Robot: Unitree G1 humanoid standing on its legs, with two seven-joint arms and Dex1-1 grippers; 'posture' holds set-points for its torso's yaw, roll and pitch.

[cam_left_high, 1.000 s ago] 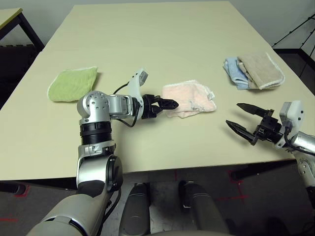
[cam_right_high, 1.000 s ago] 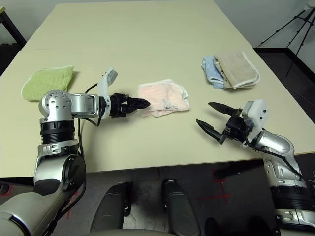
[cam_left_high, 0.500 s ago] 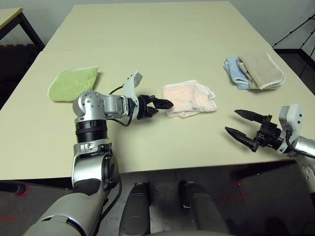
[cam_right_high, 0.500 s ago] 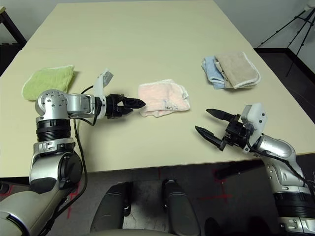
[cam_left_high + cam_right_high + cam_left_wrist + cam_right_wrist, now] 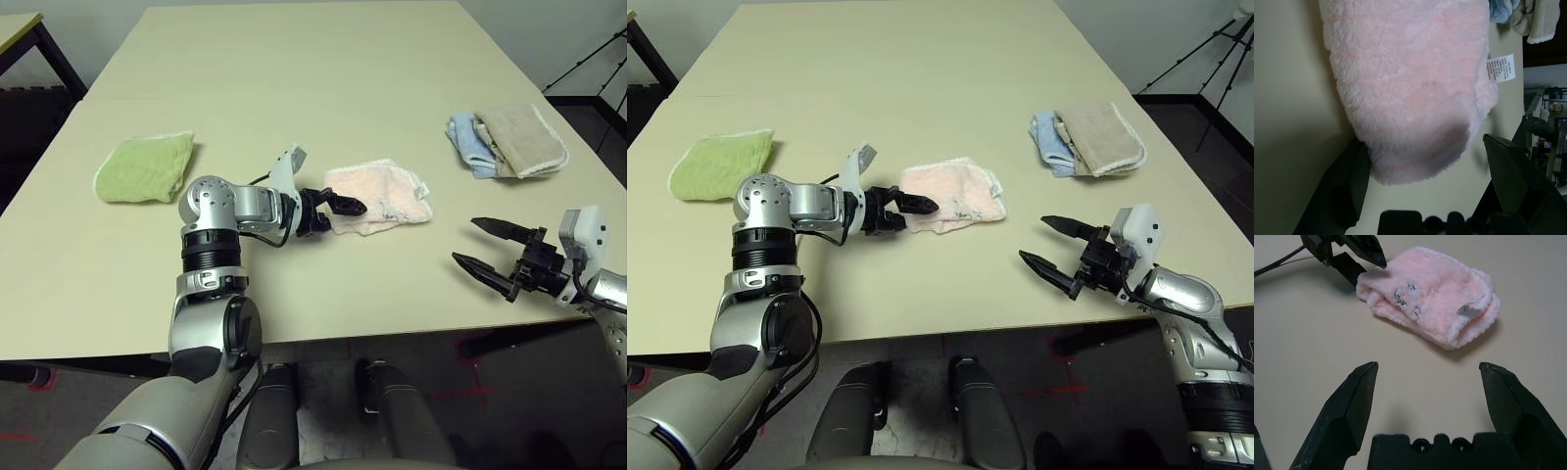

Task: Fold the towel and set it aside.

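The pale pink towel [image 5: 384,194] lies folded in a small bundle at the table's middle, with a white tag [image 5: 1470,308] at its right end and a dark logo [image 5: 1405,296] on top. My left gripper [image 5: 343,211] is open at the towel's left edge, and the towel's end [image 5: 1410,98] sits between its two fingers. One black fingertip [image 5: 1374,257] reaches over that edge. My right gripper [image 5: 466,241] is open and holds nothing. It hovers near the table's front right, a short way from the towel [image 5: 1430,293] and pointing towards it.
A light green folded cloth [image 5: 145,166] lies at the left of the table. Blue and beige folded cloths [image 5: 505,139] lie at the right rear. The table's front edge [image 5: 323,338] runs just below both grippers. A tripod [image 5: 593,59] stands beyond the right corner.
My left gripper has moved right, from just short of the towel to around its left edge. The right gripper has stayed open in nearly the same place.
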